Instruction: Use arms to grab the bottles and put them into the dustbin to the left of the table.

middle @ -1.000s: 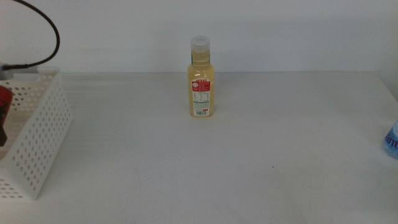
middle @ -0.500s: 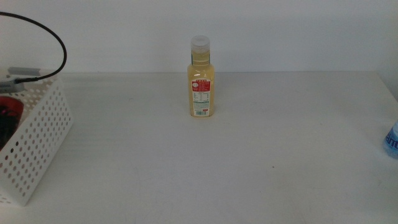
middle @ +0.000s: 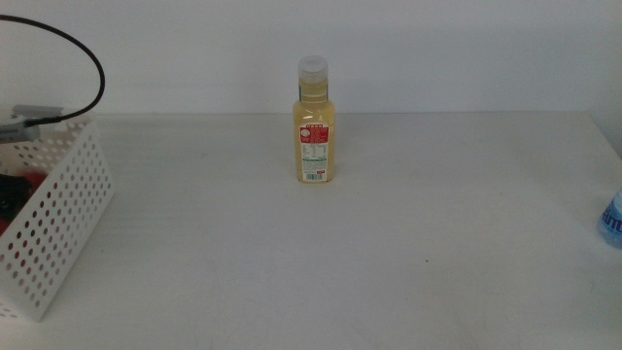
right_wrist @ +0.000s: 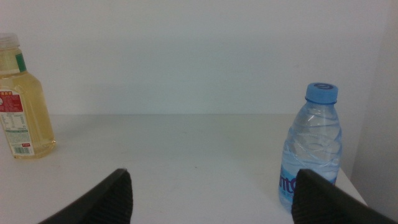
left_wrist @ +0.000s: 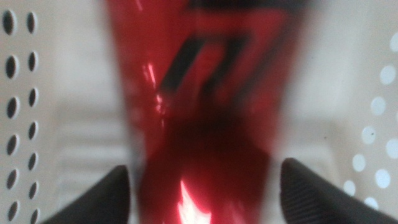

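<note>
**Red can between my left jaws, inside the basket**

The red soda can (left_wrist: 205, 118) fills the space right ahead of my left claw (left_wrist: 205, 193), blurred, with black lettering on its side. My two left jaws stand apart on either side of it; there looks to be a gap between each jaw and the can, though the blur keeps me from being certain. All around the can and the claw are the white perforated walls of the dustbin (left_wrist: 18, 112), so the can is within it. From the middle camera the dustbin (middle: 53, 228) sits at the table's left edge with a patch of red showing inside, and a black cable (middle: 83, 49) arcs above it.

My right claw (right_wrist: 211, 196) is held well above the table (right_wrist: 186, 155) with its jaws spread wide and nothing between them. The small water bottle (right_wrist: 314, 146) with the blue cap stands upright just beyond my one jaw, near the table's edge. The yellow juice bottle (right_wrist: 18, 102) stands upright well off past the other jaw, further away.
</note>
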